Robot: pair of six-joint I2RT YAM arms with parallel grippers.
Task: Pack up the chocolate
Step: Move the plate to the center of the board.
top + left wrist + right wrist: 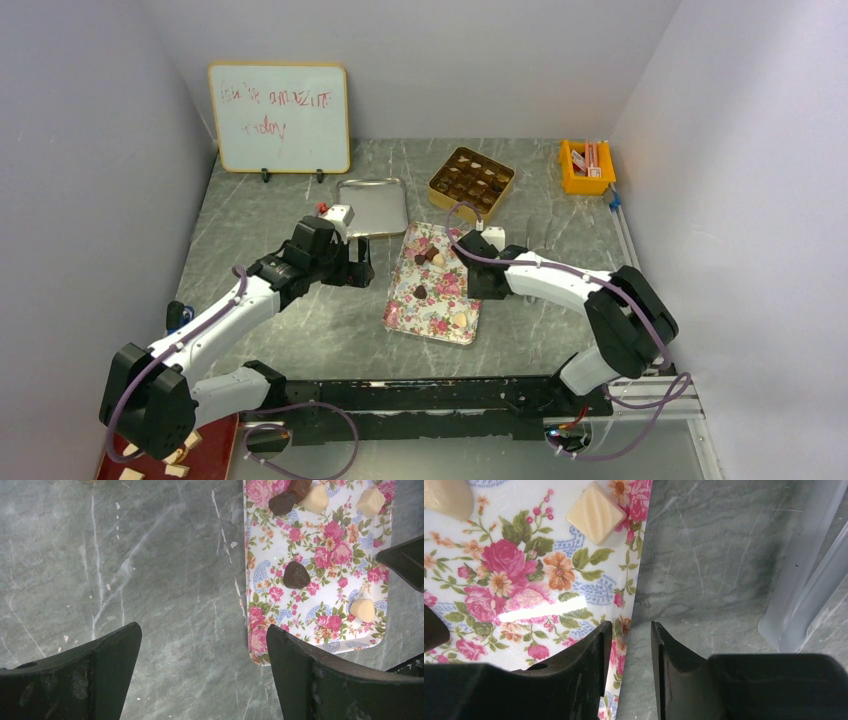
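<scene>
At the back of the grey marbled surface (300,330) stand a whiteboard (279,117) with red scribble, a bare metal tray (373,207), an orange bin (587,166) and an open box (471,181) whose compartments are empty. Nearer, a flowered tray (405,310) carries the loose chocolate (296,575): a dark heart in the middle, a cream piece near one corner, and a dark-and-cream cluster at the far end. Both arms reach forward and bend inward, flanking this tray. The left pincer (205,675) hangs released, jaws spread wide, one finger over bare stone and the other over the tray's left rim. The right pincer (631,650) points down at the opposite rim, jaws drawn close but apart, straddling the edge without clamping it, a cream square (596,513) lying just beyond.
</scene>
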